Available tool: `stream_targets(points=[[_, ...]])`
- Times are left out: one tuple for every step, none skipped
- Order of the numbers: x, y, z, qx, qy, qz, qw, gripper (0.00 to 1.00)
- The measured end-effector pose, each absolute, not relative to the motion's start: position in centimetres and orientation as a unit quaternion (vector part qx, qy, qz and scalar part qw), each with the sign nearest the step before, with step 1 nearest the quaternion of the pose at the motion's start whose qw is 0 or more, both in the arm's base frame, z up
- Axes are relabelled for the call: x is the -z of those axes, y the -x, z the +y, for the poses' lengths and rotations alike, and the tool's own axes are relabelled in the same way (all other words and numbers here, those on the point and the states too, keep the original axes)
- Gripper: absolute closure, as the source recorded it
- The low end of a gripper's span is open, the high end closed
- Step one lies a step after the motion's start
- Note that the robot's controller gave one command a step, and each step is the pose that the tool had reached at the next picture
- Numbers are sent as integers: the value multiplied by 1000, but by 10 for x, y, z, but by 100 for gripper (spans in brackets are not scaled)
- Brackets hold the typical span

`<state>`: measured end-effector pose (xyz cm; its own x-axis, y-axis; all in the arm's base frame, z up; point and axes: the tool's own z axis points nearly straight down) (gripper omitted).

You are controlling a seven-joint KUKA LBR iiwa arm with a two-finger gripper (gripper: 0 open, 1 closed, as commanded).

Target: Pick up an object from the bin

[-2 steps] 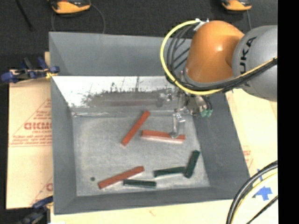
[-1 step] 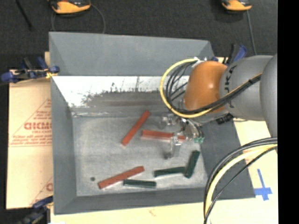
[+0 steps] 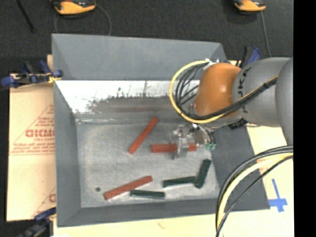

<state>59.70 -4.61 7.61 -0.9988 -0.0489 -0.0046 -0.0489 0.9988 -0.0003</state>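
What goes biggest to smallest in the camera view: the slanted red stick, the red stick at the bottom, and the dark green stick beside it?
1. The bottom red stick, slightly longest.
2. The slanted red stick, nearly as long, so these two are unsure.
3. The dark green stick, clearly shortest.

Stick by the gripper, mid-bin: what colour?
Red. The stick lies flat next to the gripper, clearest in the camera view.

The grey metal bin's floor (image 3: pixel 96 147) is left bare at 9 o'clock; 4 to 7 o'clock is cluttered by dark green sticks (image 3: pixel 178 182) and a long red stick (image 3: pixel 128 187).
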Motion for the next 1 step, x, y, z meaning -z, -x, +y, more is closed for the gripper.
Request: stream_targets(points=[[-237, -578, -47, 1, 46, 999, 6, 100]])
